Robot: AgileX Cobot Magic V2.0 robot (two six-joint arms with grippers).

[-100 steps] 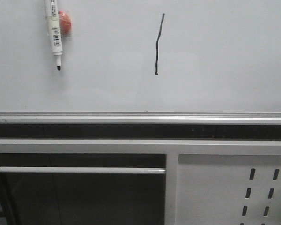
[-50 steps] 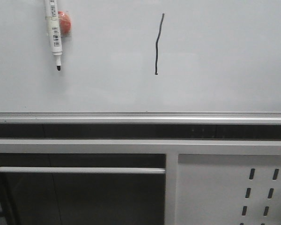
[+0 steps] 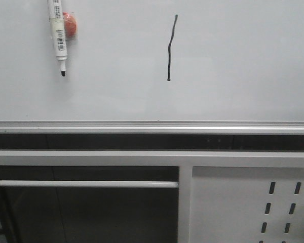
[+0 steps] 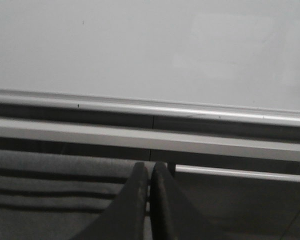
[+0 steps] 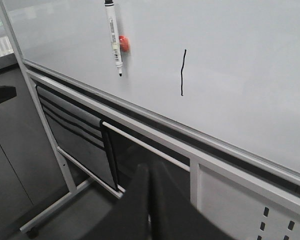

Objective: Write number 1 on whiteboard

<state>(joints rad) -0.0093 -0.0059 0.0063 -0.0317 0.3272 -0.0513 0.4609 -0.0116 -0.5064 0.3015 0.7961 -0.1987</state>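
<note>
The number 1 (image 3: 171, 48) is a thin, slightly wavy black stroke on the whiteboard (image 3: 233, 66); it also shows in the right wrist view (image 5: 182, 73). A white marker pen (image 3: 58, 36) with a black tip hangs tip-down on the board at the upper left, beside a red magnet (image 3: 70, 24). My left gripper (image 4: 149, 167) is shut and empty, below the board's silver rim (image 4: 140, 106). My right gripper (image 5: 149, 170) is shut and empty, well back from the board. Neither gripper shows in the front view.
Below the board run a silver aluminium rim (image 3: 152, 125), a white frame bar (image 3: 91, 158) and a thin rail (image 3: 86, 184). A white metal panel with slot holes (image 3: 253, 202) is at the lower right. The stand's leg (image 5: 45, 150) reaches the floor.
</note>
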